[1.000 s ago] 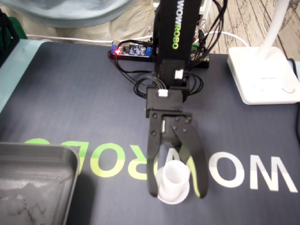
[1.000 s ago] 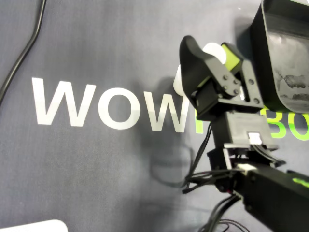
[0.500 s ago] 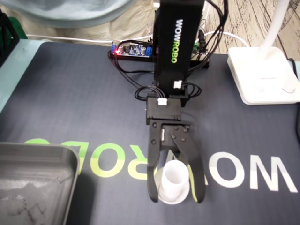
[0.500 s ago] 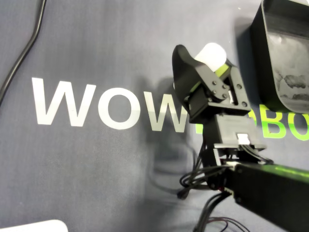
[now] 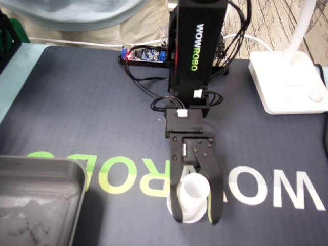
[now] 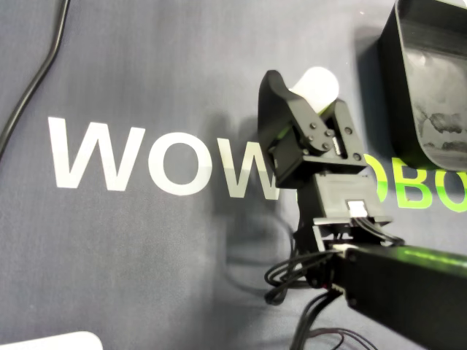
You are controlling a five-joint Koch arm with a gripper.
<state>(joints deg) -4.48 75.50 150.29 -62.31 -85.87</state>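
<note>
The table (image 5: 77,113) is covered by a dark mat printed with large letters. A grey tray (image 5: 41,166) sits at the near left corner in the fixed view, and a white lamp base (image 5: 287,82) stands towards the far right corner. The black arm (image 5: 195,51) is stretched from the far edge towards the near edge. The pincer (image 5: 196,218) is lowered to the mat there, and its jaws are still closing around the white cup (image 5: 193,190).

The cup stands on the mat near the middle of the near edge, resting on a wider flange. It is judged to be thin plastic: very light, smooth, and easily squashed or tipped. A hold low on the straight wall, just above the flange, is thought best, since the wall should be stiffest there. Gentle pressure is advised, because a hard squeeze could buckle the wall or let the slick surface slide out. Whether the cup holds anything cannot be told.
</note>
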